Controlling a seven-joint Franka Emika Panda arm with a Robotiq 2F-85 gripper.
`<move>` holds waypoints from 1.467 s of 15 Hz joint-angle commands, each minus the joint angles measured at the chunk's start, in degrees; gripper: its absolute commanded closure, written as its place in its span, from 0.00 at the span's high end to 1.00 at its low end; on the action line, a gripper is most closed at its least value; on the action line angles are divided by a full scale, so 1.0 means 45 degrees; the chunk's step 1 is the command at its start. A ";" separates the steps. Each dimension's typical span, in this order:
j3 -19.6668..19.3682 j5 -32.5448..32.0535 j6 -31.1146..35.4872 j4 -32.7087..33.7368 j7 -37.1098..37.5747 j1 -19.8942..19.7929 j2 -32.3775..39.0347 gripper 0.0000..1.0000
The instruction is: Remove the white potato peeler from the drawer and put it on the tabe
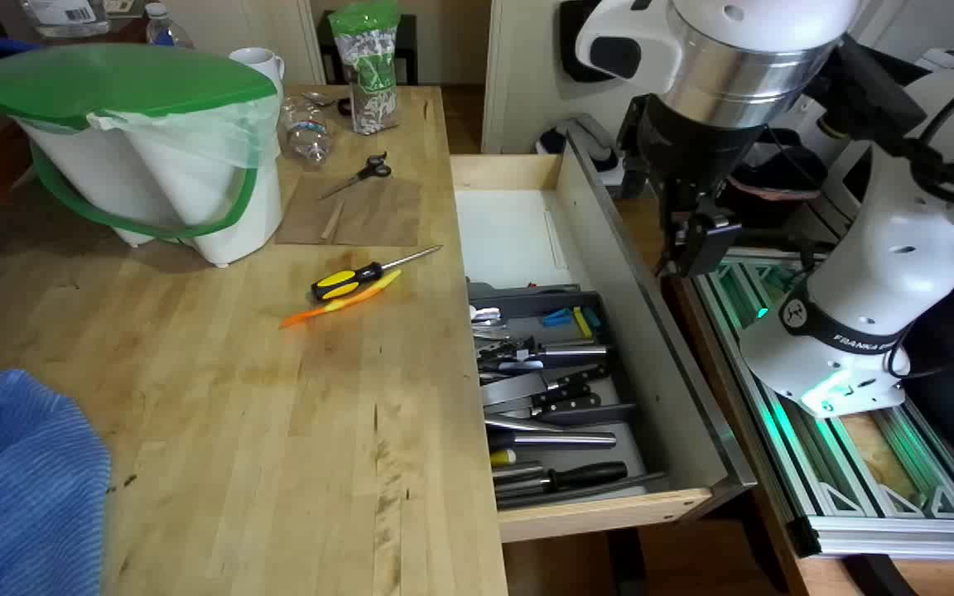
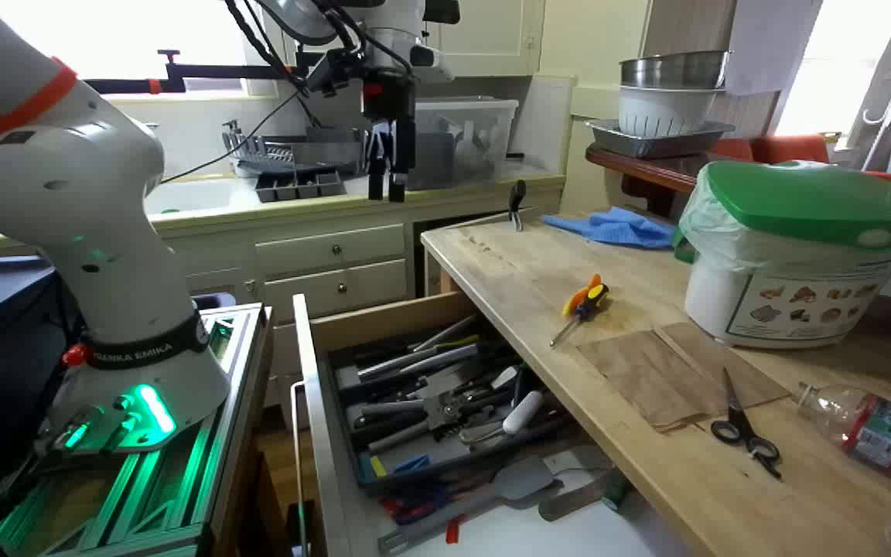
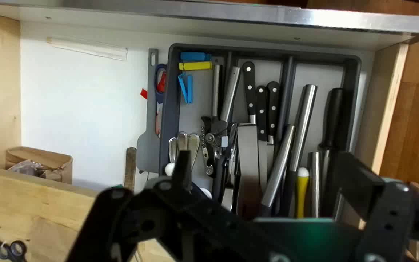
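One white handle (image 2: pixel 523 412), thick and round-ended.

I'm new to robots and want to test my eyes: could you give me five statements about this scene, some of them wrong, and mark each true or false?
1. The drawer is open. True.
2. The end effector is gripping the yellow-and-black screwdriver. False: it is open and holds nothing; the screwdriver lies on the wooden table.
3. A white-handled utensil lies in the drawer. True.
4. The blue cloth is in the drawer. False: it lies on the table.
5. The white bin has a green lid. True.
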 commanded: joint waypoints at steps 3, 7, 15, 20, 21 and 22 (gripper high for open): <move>-0.0295 -0.0148 -0.0043 0.0021 0.0143 0.0326 0.0042 1.00; -0.0532 -0.0529 0.0674 -0.0772 -0.0079 0.0242 -0.0339 1.00; -0.1637 -0.3263 0.3560 -0.2371 -0.1044 -0.0702 -0.0111 1.00; -0.1701 -0.3971 0.3873 -0.2189 -0.0832 -0.1086 -0.0022 1.00; -0.1688 -0.3953 0.3870 -0.2166 -0.0834 -0.1037 -0.0021 1.00; -0.1665 -0.3945 0.3865 -0.2157 -0.0836 -0.0985 -0.0030 1.00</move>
